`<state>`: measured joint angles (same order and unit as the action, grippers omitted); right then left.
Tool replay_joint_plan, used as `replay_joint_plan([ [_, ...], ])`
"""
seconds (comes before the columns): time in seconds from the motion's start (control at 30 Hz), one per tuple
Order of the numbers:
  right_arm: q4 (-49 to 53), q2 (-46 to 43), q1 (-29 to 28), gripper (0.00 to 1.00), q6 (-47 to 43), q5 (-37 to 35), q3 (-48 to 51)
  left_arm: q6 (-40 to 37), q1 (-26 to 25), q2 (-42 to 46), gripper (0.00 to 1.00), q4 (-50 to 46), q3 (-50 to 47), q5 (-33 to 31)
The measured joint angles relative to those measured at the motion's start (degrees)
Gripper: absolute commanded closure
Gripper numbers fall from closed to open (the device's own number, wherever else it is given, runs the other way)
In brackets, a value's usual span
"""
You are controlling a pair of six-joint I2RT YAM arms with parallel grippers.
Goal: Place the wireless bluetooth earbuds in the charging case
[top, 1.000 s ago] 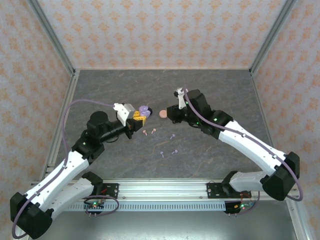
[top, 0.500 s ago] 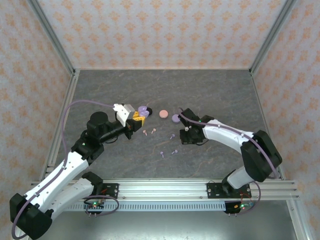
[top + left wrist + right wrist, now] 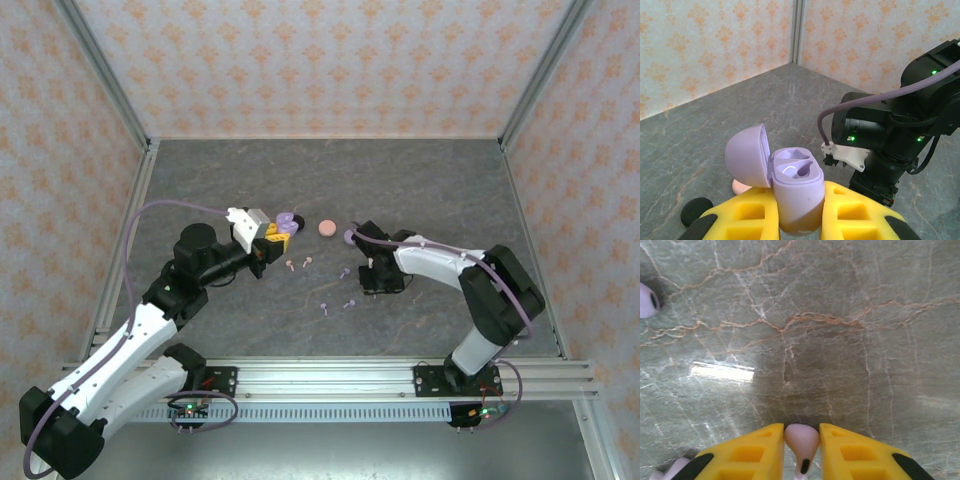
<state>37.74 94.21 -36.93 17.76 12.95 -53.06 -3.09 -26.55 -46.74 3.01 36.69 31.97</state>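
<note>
Found the right end effector (image 3: 802, 429) low over the table (image 3: 840, 315), open narrow, not yet closed, around one pale lilac earbud (image 3: 801, 437), stem toward the camera. Cannot tell whether lifted clear of the surface or resting on it.

Found, farther out and to the left, the left end effector (image 3: 799, 215) clamped on the lavender charging case (image 3: 796, 182), held above the table with its lid (image 3: 745, 160) swung open and both wells seemingly empty.

Judged as the pick-up step for one lavender bud, with nothing seated in the case as far as can be seen. Next move judged to call for closing on the bud, lifting straight up, carrying across to the open case, turning the stem down to match a well, pressing in gently, then letting go. Risk judged: slipping of so small a bud in the pinch, or knocking a loose neighbour.

Counted loose on the table, near to far in the top view:
- two lavender buds, one (image 3: 325, 308) and another (image 3: 349, 303), close together;
- one more lavender bud (image 3: 344, 271), just left of the right end effector;
- two pink buds, (image 3: 290, 265) and (image 3: 307, 261), side by side.

With the one between the fingers, four lavender and two pink.

Counted beyond these a lavender disc case (image 3: 350, 237) and a pink disc case (image 3: 326, 228). Noted also a black round object (image 3: 695, 210) low in the left wrist view, likely a third disc. One hinged case, in the left grip.
</note>
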Motion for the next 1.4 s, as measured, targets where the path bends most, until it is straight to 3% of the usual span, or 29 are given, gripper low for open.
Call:
replay_joint_plan([
  [0.23,1.9,1.6,0.0,0.73,-0.9,0.1,-1.8,0.0,0.0,0.0,0.9,0.0,0.0,-0.2],
  [0.63,3.0,1.5,0.0,0.82,-2.2,-0.4,-2.9,0.0,0.0,0.7,0.9,-0.7,0.0,-0.9],
  [0.87,0.8,-12.5,0.0,0.83,-3.5,-0.8,-4.1,0.0,0.0,0.9,0.89,-0.5,0.0,0.0],
  [1.07,-6.8,-24.7,-0.2,0.83,-4.5,3.4,-9.4,0.5,0.0,-0.1,0.89,1.9,0.0,1.7],
  [1.4,-15.3,-25.9,-7.2,0.83,-8.5,8.1,-19.4,2.2,0.0,-4.3,0.89,5.6,0.0,5.3],
])
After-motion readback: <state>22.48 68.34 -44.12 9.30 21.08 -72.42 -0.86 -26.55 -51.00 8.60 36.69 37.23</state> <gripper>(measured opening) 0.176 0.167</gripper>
